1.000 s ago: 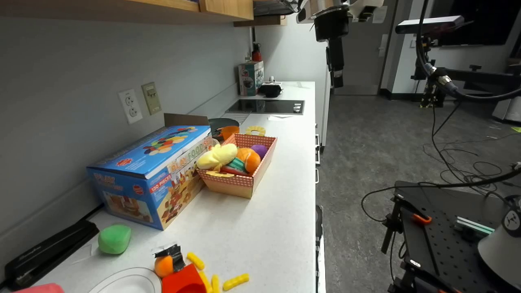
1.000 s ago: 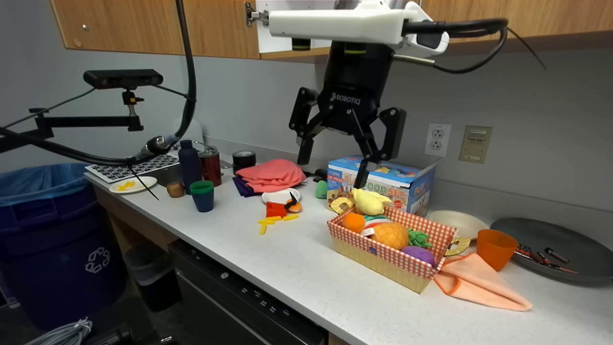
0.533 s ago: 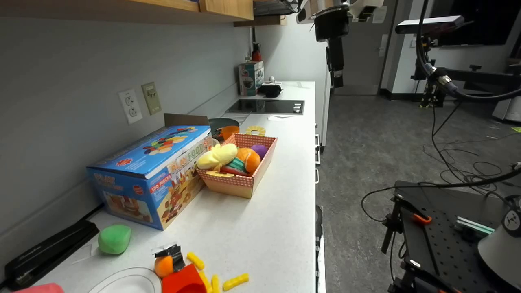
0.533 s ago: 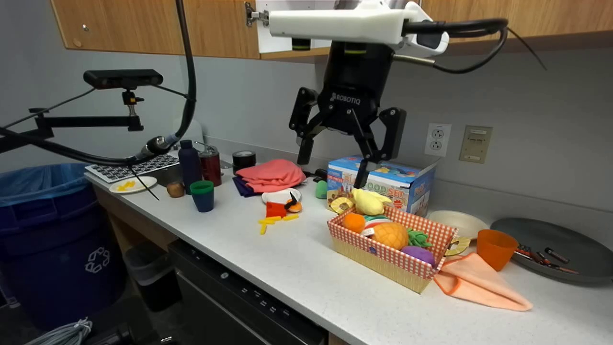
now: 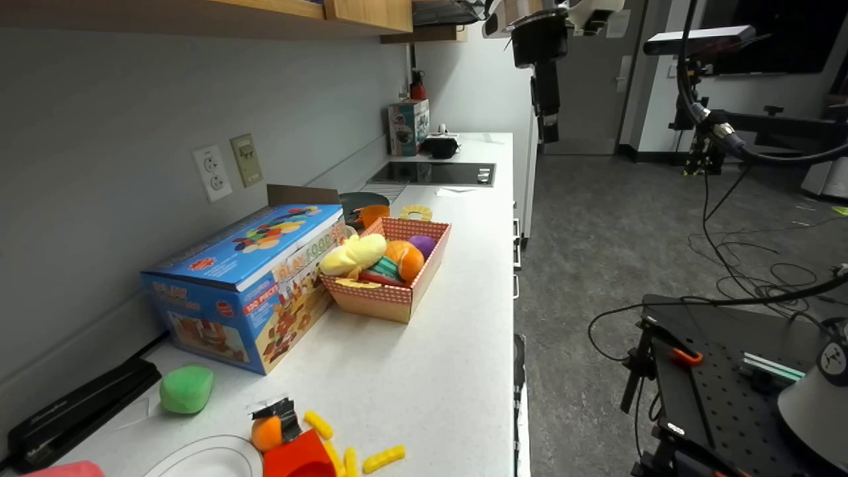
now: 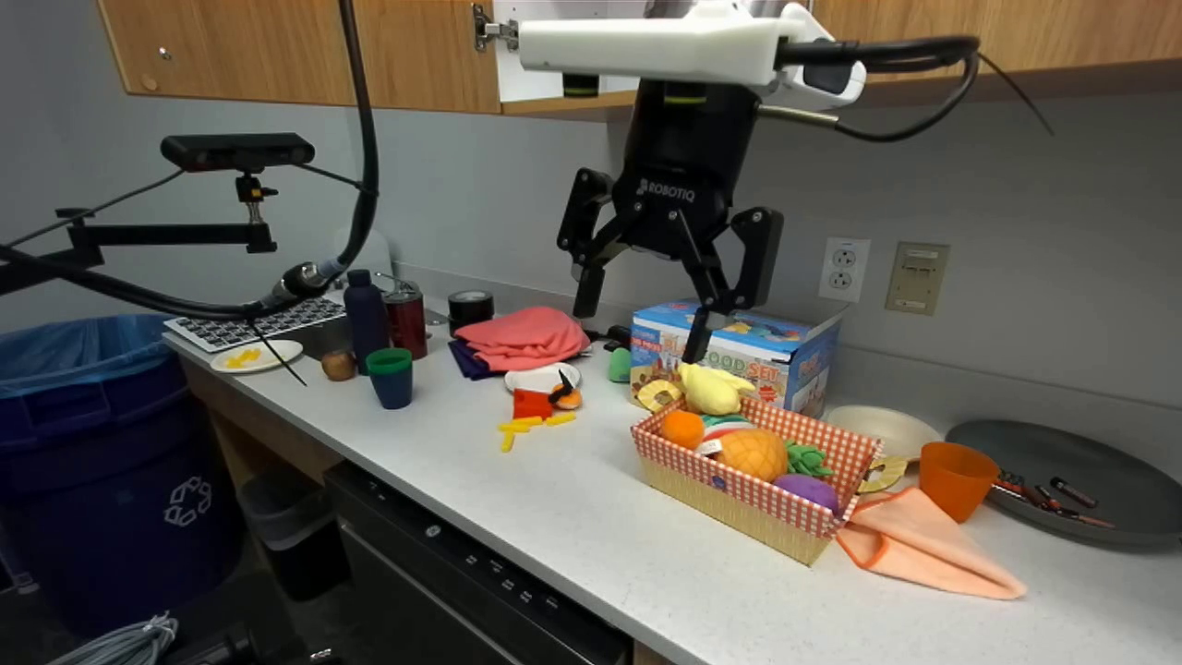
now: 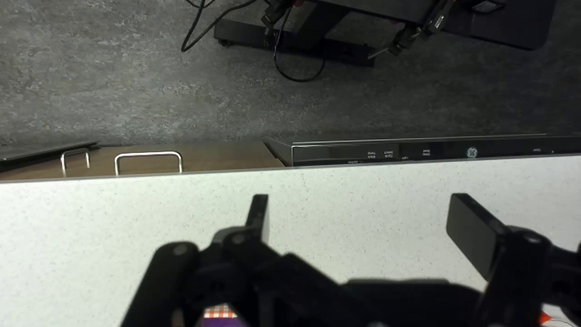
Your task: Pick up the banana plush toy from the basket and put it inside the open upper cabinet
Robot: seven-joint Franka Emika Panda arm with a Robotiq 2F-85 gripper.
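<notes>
Left of everything: blue recycling bin (image 6: 102, 499), beside the left end of the counter (image 6: 517, 499). On that end, near the front edge: white plate (image 6: 284, 351) with yellow bits, then dark blue bottle (image 6: 367, 314), blue cup with green rim (image 6: 391, 379) nearer the edge, red tumbler (image 6: 406, 325). Back edge: black tape roll (image 6: 471, 308), coral cloth (image 6: 526, 337) beside it. Mid-counter: red carton (image 6: 531, 405) with yellow sticks (image 6: 522, 426) around it. Up top: upper cabinet (image 5: 199, 23), one section open, hinge exposed. Then the gripper (image 6: 643, 316): pointing down over the counter, jaws spread wide, fingers (image 7: 472, 236) well apart in the wrist view with counter surface between. Right of that: blue play food box (image 6: 757, 365), along the back edge; basket (image 6: 729, 517) in front, just beside it. The banana plush toy (image 6: 711, 390) is in the basket's back left corner, sticking up over the rim; pineapple plush (image 6: 753, 453) mid-basket, purple plush (image 6: 803, 488) toward the right end. Past that end: peach cloth (image 6: 923, 550) at the corner, orange cup (image 6: 956, 480), dark dish (image 6: 1108, 457) toward the back edge.
</notes>
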